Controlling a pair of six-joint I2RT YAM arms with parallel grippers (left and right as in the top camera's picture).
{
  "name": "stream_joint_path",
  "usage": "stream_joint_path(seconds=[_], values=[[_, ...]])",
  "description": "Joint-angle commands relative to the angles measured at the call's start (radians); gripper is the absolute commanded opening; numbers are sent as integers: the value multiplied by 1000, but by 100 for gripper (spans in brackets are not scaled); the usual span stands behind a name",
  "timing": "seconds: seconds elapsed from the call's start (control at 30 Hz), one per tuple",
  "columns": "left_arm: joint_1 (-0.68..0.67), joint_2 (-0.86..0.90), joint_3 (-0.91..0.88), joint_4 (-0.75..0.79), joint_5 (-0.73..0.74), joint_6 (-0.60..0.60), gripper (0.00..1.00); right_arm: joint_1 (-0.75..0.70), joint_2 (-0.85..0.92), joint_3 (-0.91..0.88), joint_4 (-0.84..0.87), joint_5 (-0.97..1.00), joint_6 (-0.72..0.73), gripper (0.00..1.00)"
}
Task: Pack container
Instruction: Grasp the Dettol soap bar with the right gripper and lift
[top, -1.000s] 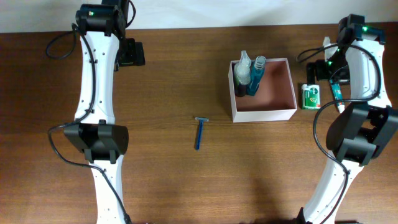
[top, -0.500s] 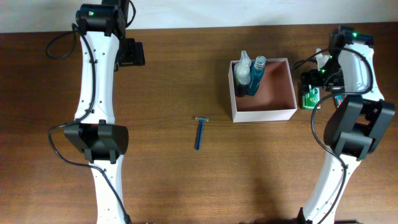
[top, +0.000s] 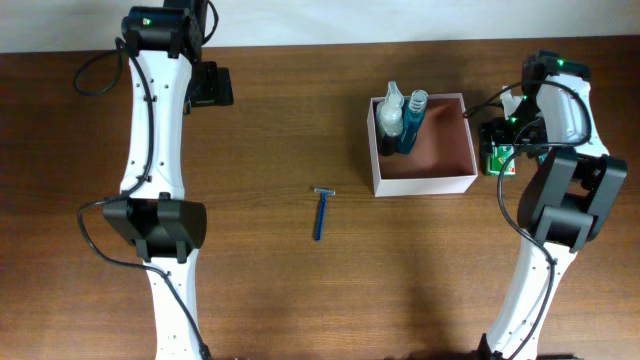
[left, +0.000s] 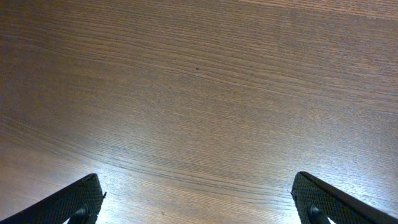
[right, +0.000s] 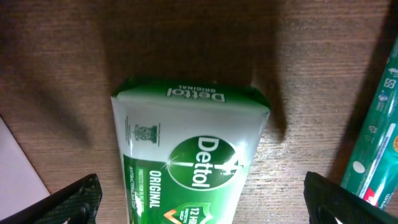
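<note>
The container (top: 425, 184) is sitting open side up on the right arm's half of the wooden table (top: 280, 120), its white walls enclosing a reddish-brown floor. Two bottles are standing in its far corner on the left arm's side. They are a clear-capped bottle (top: 391, 118) and a teal bottle (top: 413, 118), placed side by side and touching. A blue razor (top: 321, 214) is lying flat on the table, well apart from the container on the left arm's side, with its head pointing toward the far edge.

The right gripper (right: 208, 202) is hanging directly over a green-and-white Dettol soap pack (right: 193, 155). The pack is lying on the table just beside the container's outer wall. The jaws are standing wide, with one fingertip showing at each side of the pack; the pictures do not show either of them touching it. In the right wrist view, a second green carton (right: 380, 137) is lying near the soap pack. Its label is cropped too far to read.

The left gripper (left: 205, 202) is hovering over bare wood at the far side of the table, well apart from the container. Its fingers (left: 74, 202) are spread wide, with only the wood grain between them.
</note>
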Motion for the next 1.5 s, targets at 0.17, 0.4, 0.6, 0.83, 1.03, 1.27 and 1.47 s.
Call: stream_joint_path(seconds=[0.17, 0.4, 0.6, 0.83, 1.03, 1.27, 1.47], values=[[2, -26, -2, 2, 3, 16, 99, 1, 15, -9, 10, -6, 1, 99], [2, -26, -2, 2, 3, 16, 99, 1, 23, -9, 15, -5, 1, 99], [2, -26, -2, 2, 3, 16, 99, 1, 55, -9, 17, -6, 1, 99], [2, -26, -2, 2, 3, 16, 99, 1, 60, -9, 46, -6, 1, 99], [2, -26, -2, 2, 3, 16, 99, -1, 60, -9, 55, -6, 1, 100], [2, -26, -2, 2, 3, 16, 99, -8, 60, -8, 57, -6, 2, 78], [2, -26, -2, 2, 3, 16, 99, -8, 60, -8, 57, -5, 2, 65]])
